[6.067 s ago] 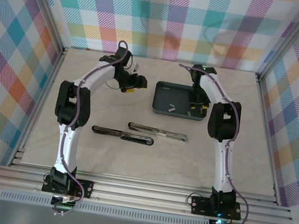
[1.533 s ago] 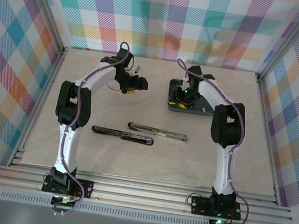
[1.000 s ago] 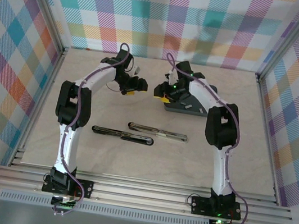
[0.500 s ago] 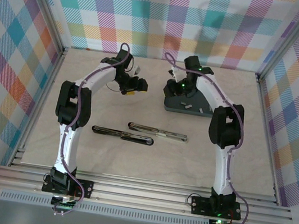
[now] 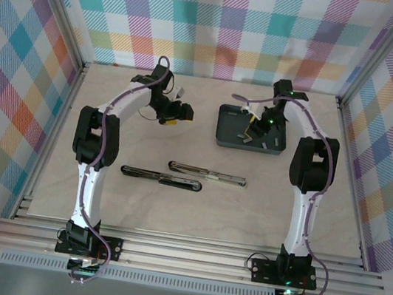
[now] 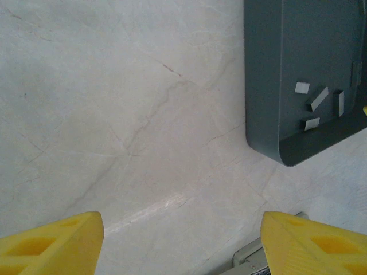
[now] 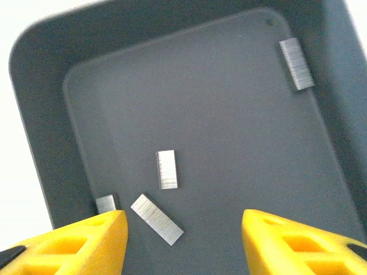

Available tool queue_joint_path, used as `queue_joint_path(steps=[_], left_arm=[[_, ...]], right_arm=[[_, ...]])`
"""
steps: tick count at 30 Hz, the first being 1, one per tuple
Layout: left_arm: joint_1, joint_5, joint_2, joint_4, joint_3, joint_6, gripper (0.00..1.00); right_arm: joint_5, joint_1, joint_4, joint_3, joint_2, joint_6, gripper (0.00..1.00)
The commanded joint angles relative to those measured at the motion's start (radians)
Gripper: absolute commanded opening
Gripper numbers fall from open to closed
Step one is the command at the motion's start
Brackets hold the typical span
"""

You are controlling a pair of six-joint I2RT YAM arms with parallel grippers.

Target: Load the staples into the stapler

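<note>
The stapler lies opened out on the table as two long parts, a silver one (image 5: pixel 207 173) and a black one (image 5: pixel 162 178). Behind it sits a dark grey tray (image 5: pixel 230 123). My right gripper (image 5: pixel 256 132) hangs open just above the tray's middle. In the right wrist view the staples (image 7: pixel 167 169) lie as several short silver strips on the tray floor (image 7: pixel 241 143), two of them just ahead of the open right gripper (image 7: pixel 180 246). My left gripper (image 5: pixel 179 115) hovers open and empty over bare table, left of the tray (image 6: pixel 298 51).
Checked walls close in the table on the left, back and right. The marble tabletop (image 5: pixel 135 205) spreads in front of the stapler. The staples (image 6: pixel 316 98) also show in the left wrist view, near the tray's corner.
My right gripper has swung from the tray's left edge to above its middle. The tray still lies flat. The left arm has stayed put.
</note>
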Motion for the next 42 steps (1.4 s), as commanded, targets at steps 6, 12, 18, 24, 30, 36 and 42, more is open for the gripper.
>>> queue_joint_path(steps=[6, 12, 18, 24, 30, 36, 42], left_arm=[[0.015, -0.003, 0.043, -0.073, 0.063, 0.028, 0.73], [0.015, -0.012, 0.059, -0.089, 0.079, 0.023, 0.73], [0.014, -0.013, 0.068, -0.083, 0.079, 0.002, 0.72], [0.012, -0.013, 0.073, -0.080, 0.077, -0.011, 0.72], [0.010, -0.015, 0.074, -0.080, 0.071, -0.014, 0.72], [0.009, -0.016, 0.073, -0.077, 0.065, -0.014, 0.72], [0.009, -0.017, 0.070, -0.079, 0.056, -0.011, 0.73]], right_arm=[[0.000, -0.010, -0.121, 0.070, 0.042, -0.380, 0.48], [0.027, -0.009, -0.129, 0.059, 0.062, -0.469, 0.46], [0.052, -0.002, -0.084, 0.057, 0.083, -0.491, 0.45], [0.053, 0.007, -0.068, 0.056, 0.099, -0.528, 0.46], [0.011, 0.021, -0.113, 0.068, 0.106, -0.559, 0.46], [0.003, 0.032, -0.149, 0.094, 0.126, -0.568, 0.46], [0.031, 0.035, -0.172, 0.106, 0.145, -0.581, 0.45]])
